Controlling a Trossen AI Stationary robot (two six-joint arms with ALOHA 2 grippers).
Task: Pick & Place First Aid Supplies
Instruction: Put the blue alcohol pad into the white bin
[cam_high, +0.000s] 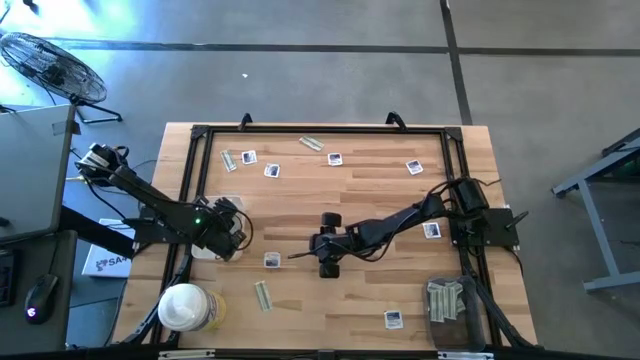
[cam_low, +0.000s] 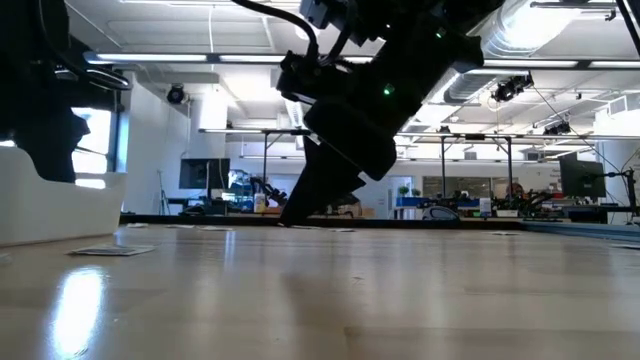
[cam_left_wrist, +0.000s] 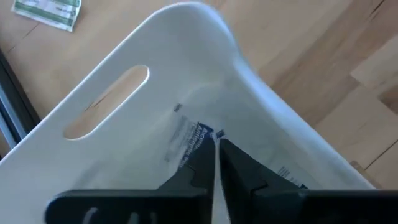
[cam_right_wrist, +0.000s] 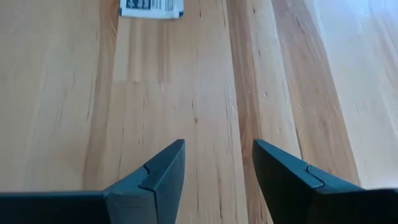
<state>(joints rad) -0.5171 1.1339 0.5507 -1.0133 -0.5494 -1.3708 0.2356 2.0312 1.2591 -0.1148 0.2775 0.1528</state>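
Packets, first aid: square white ones (cam_high: 272, 259) and grey-green strips (cam_high: 262, 294) lie scattered across the tabletop (cam_high: 360, 300); more strips sit lower right of the high view.

Left hand (cam_left_wrist: 216, 155): over the white tray (cam_left_wrist: 186, 37) at left centre, fingers pressed together on a printed packet (cam_left_wrist: 189, 138). I judge release is next; I should part the fingers low over the tray floor.

Right hand (cam_right_wrist: 217, 168): mid-tabletop, fingers apart, empty, with a square packet (cam_right_wrist: 151, 7) ahead. I'd advance level and straddle it squarely.
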